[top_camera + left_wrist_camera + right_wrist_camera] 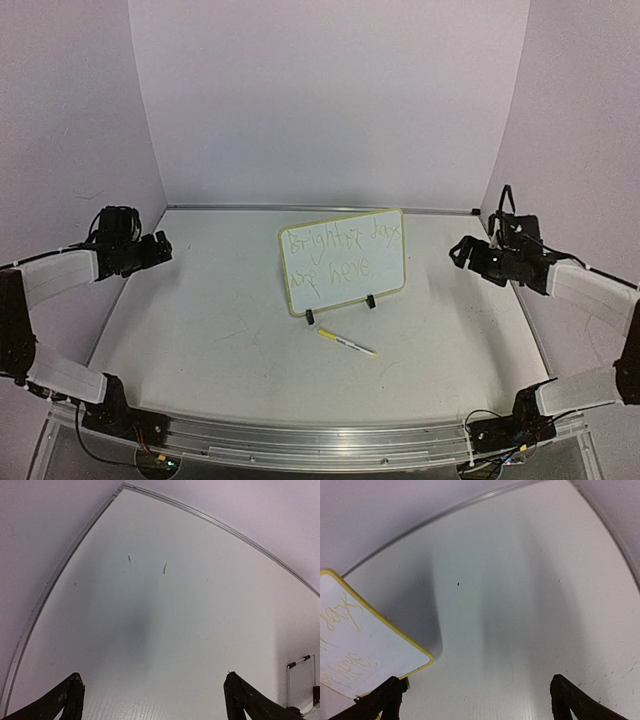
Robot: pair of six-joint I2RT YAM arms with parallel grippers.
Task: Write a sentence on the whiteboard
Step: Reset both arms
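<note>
Left tool (163,247), frame left: released. Right tool (457,250), frame right: released. Small white rectangular yellow-rimmed whiteboard (343,262) stands centre frame on white worktop (200,320), bearing faint yellowish handwritten sentence (338,252). Yellow marker pen (347,343) lies just below.

The whiteboard (343,262) stands on the table (200,330) between my left jaws and my right jaws, nearer the right ones. The sentence (335,252) runs in two lines across the face turned toward me. A marker (347,343) lies on the table just before the board, on my side of it, well apart from both jaws. My jaws hang over the table's left and right edges.
</note>
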